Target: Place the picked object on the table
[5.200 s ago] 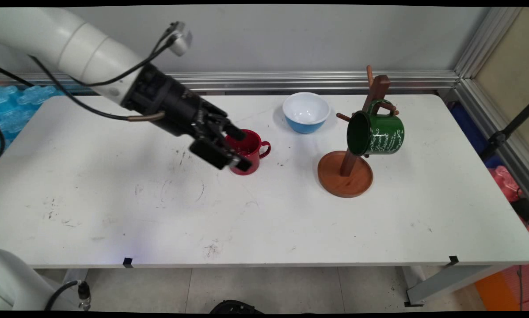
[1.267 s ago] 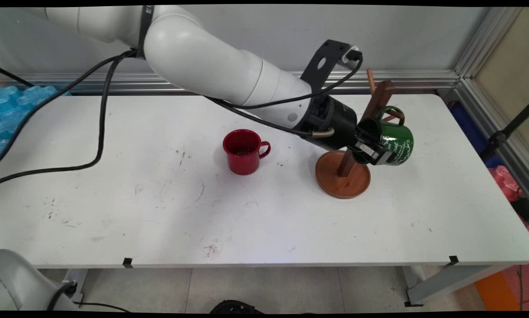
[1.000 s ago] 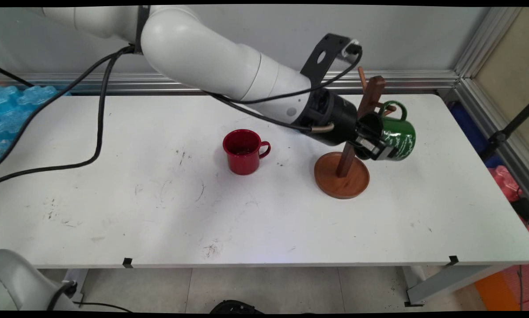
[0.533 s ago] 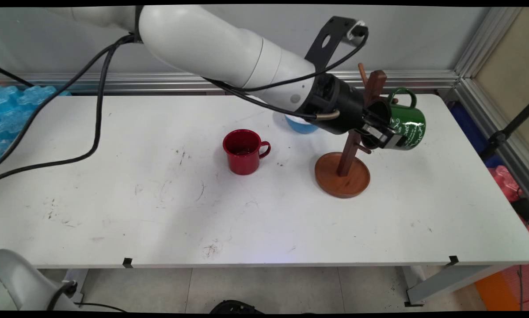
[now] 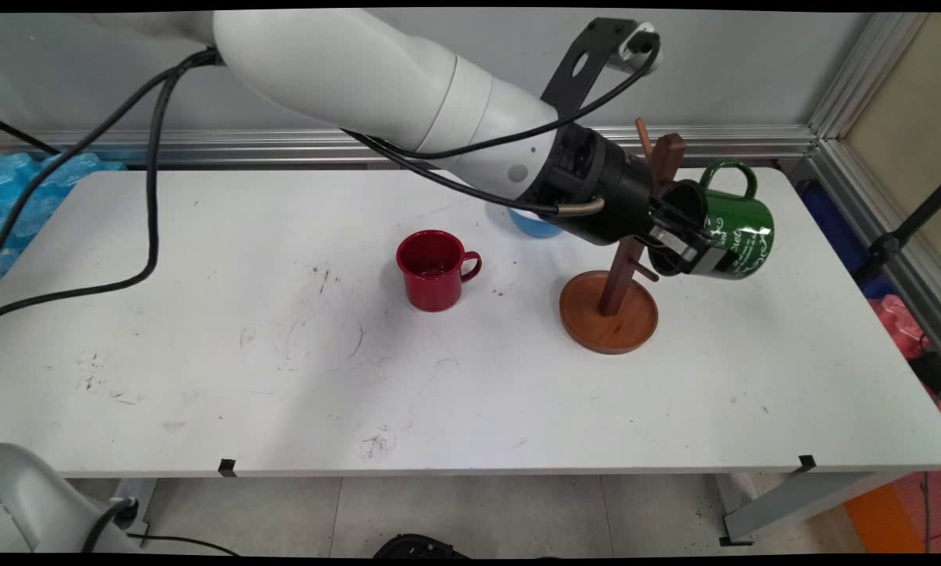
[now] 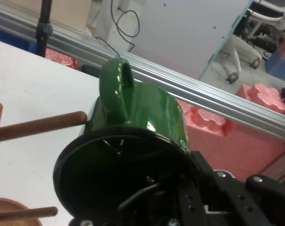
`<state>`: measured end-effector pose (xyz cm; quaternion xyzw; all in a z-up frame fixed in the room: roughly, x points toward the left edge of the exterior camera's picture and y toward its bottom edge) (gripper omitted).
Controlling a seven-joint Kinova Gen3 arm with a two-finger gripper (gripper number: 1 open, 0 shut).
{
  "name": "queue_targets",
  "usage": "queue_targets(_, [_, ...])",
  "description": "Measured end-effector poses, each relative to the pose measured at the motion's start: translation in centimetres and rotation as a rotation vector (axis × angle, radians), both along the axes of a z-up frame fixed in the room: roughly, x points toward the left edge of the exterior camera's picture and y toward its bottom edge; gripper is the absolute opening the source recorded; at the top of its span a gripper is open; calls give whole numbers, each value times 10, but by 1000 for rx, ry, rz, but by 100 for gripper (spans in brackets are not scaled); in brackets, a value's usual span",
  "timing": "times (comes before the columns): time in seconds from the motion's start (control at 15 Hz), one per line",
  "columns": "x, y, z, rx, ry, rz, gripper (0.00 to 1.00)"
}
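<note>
The claw [image 5: 681,245] pinched the green mug's [image 5: 733,232] rim, holding it aloft just right of the wooden rack [image 5: 612,303], near the counter's [image 5: 832,338] right end.

Cup [image 5: 434,270] left of stand [image 5: 610,318]; mug [image 5: 729,230] right of it, bowl [image 5: 531,224] behind.

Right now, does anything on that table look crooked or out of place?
Yes: the green mug is off the wooden mug stand, held sideways in the air by the gripper clamped on its rim. The red mug stands upright.
</note>
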<state>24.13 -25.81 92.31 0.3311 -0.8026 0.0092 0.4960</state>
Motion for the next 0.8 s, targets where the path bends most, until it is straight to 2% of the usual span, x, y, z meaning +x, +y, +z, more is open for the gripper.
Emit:
queue_targets(0.47, [6, 17, 8, 13, -22, -30, 0])
queue_targets(0.8, [24, 30, 14, 12, -92, -56, 0])
